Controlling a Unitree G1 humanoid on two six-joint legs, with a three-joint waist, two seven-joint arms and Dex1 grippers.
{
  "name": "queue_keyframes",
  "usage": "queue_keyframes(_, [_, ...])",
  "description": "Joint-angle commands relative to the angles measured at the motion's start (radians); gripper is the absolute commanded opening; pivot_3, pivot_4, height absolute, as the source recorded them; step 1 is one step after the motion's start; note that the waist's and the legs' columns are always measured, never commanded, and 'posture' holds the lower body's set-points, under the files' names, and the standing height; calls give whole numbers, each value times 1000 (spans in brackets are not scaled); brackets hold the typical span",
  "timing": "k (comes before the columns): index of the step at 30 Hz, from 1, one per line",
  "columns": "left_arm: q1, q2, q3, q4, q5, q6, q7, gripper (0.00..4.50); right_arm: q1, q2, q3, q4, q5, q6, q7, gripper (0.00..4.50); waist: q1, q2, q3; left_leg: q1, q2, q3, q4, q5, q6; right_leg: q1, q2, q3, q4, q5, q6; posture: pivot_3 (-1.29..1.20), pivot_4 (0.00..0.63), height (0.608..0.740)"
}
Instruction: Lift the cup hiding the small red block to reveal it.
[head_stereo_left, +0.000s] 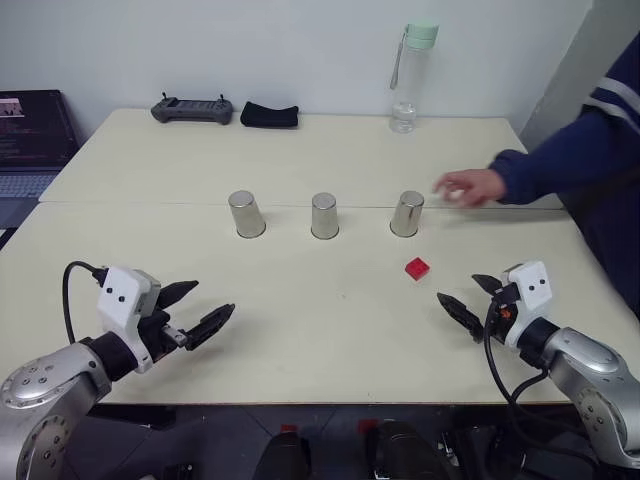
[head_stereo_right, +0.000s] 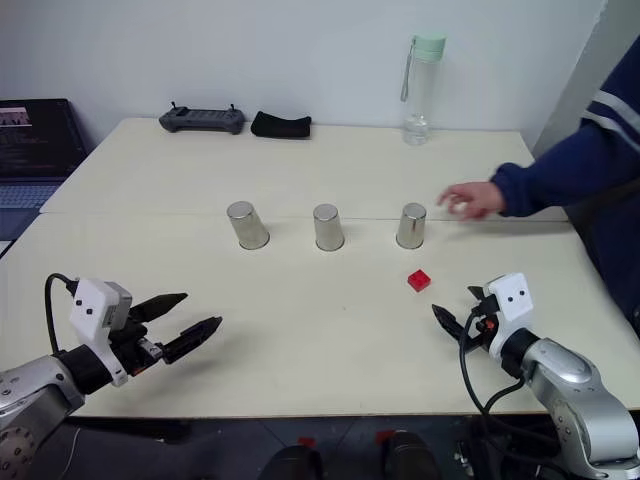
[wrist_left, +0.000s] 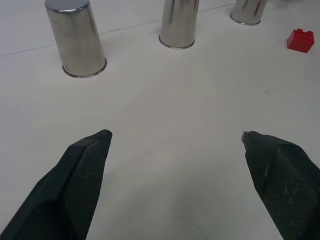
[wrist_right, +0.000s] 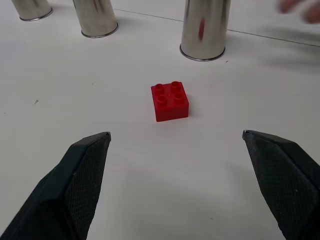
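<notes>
3 identical steel tumblers stand mouth-down in a row across the middle of the cream table (head_stereo_left: 300, 340), set well apart from each other, which looks like a shell-game layout: evenly spaced so that any one could hide something. The small red block (head_stereo_left: 417, 268), a studded toy brick, lies in the open, not under anything, just in front of the right-hand cup (head_stereo_left: 407, 214) and nearer the robot; I take it as not yet hidden, so the task's lift has nothing to reveal for now. A person's hand (head_stereo_left: 470, 187) reaches in from the right at about cup height, just beside that cup and apart from it, probably about to arrange the game, though it is too smeared to say what the fingers are doing. The middle cup (head_stereo_left: 324, 216) and the left cup (head_stereo_left: 246, 214) stand untouched. Both arms wait low at the near edge. The left gripper (head_stereo_left: 195, 310) has its jaws spread wide and carries nothing, aimed toward the row. The right gripper (head_stereo_left: 470, 303) is likewise splayed and empty, pointing at the brick, which sits between its fingers' lines of reach but well short of contact. At the far edge lie a handheld controller (head_stereo_left: 192, 109), a black pouch (head_stereo_left: 269, 115) and a clear bottle with a green cap (head_stereo_left: 410, 78).
</notes>
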Motion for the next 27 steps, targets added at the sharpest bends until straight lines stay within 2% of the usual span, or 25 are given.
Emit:
queue_keyframes(1, [9, 10, 22, -28, -25, -5, -21, 4459, 2, -18, -12, -31, -3, -35, 19, 4500, 0, 0, 0, 0, 0, 0, 0, 0, 0, 0, 0, 0, 0, 0, 0, 0, 150, 740])
queue_keyframes(27, [-6, 18, 32, -22, -47, 8, -2, 4459, 14, -12, -19, -37, -2, -35, 5, 4500, 0, 0, 0, 0, 0, 0, 0, 0, 0, 0, 0, 0, 1, 0, 0, 0, 150, 740])
